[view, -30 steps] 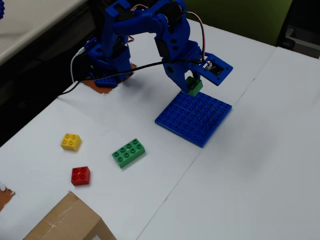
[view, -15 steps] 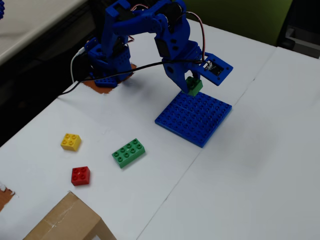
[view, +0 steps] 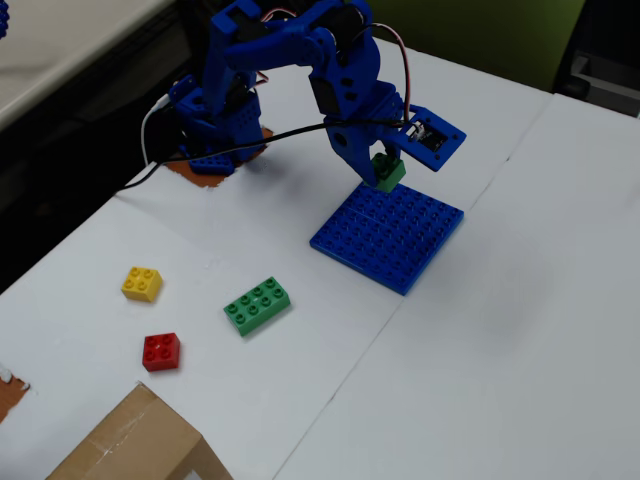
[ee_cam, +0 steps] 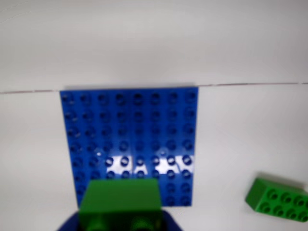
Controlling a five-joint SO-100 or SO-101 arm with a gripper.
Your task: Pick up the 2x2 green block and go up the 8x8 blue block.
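Green, small square plastic brick (view: 389, 172) is clamped in the jaws of the blue gripper (view: 381, 171), at 12 o'clock above the flat blue studded baseplate (view: 390, 238). Carrying step; next, probably lower and press it onto the studs.

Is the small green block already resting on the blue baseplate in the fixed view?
No, the gripper holds the 2x2 green block in the air above the far edge of the 8x8 blue baseplate.

Arm (view: 300, 60) is all blue plastic, chunky blocky segments w/ black servo bodies showing btwn them. Black cable (view: 270, 140) runs along it; thin red/white wires (view: 405, 65) loop near top. Small blue framed camera mount (view: 432, 137) by gripper (view: 378, 165). Blue base (view: 210, 125).
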